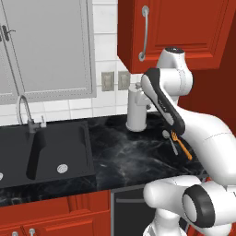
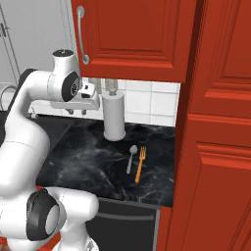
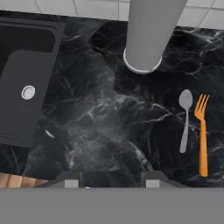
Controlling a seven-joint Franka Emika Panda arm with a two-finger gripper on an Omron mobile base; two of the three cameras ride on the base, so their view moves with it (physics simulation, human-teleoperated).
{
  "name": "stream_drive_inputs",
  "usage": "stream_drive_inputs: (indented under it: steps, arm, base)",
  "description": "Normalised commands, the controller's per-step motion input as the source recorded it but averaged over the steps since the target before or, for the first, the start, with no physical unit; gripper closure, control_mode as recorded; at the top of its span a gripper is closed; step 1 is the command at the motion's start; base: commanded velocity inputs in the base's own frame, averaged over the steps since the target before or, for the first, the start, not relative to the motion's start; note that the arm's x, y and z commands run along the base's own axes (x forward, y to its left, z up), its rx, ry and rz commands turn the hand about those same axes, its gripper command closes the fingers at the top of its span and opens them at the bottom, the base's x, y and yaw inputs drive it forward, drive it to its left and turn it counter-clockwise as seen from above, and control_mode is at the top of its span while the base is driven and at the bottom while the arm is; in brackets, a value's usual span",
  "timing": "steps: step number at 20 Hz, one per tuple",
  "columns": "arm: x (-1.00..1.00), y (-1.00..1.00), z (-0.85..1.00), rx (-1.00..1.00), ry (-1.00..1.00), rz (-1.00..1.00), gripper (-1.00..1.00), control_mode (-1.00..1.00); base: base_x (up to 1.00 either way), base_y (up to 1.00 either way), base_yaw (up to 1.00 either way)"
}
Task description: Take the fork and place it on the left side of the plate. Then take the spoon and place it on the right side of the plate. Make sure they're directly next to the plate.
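A black marble counter (image 1: 124, 156) runs beneath white wall tiles (image 1: 105, 27). Left of it sits a black sink (image 1: 44, 154); red cabinets (image 2: 142, 34) hang above.

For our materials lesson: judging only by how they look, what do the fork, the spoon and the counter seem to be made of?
The fork: likely plastic, uniformly bright orange and matte, with no metallic sheen. The spoon: probably metal, smooth grey with a pale sheen on its bowl. The counter: looks like polished black marble or a stone imitation, given the white veining; being rendered, none is certain.

The white arm rises, folds at its elbow and reaches forward. Its tool (image 3: 111, 178) hangs high, empty, jaws parted.
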Motion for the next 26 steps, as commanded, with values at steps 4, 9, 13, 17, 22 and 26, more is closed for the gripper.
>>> stream_drive_inputs:
  steps: [4,9,13,17,22,26]
  arm:
    - [-0.09,0.0,-0.01,0.0,-0.03,0.0,-1.0,-1.0]
    - [-0.2,-0.45,-0.53,0.0,-0.01,-0.01,-1.0,-1.0]
    - [-0.19,-0.84,-0.66,0.0,0.02,-0.01,-1.0,-1.0]
    - [-0.07,-0.64,-0.56,0.0,0.01,0.0,-1.0,-1.0]
    - [0.04,-0.57,-0.4,0.0,0.01,0.0,-1.0,-1.0]
    - [0.08,-0.48,-0.4,0.01,0.06,0.0,-1.0,-1.0]
  base:
    - [0.0,0.0,0.0]
    - [0.0,0.0,0.0]
    - [0.0,0.0,0.0]
    - [0.0,0.0,0.0]
    - [0.0,0.0,0.0]
    - [0.0,0.0,0.0]
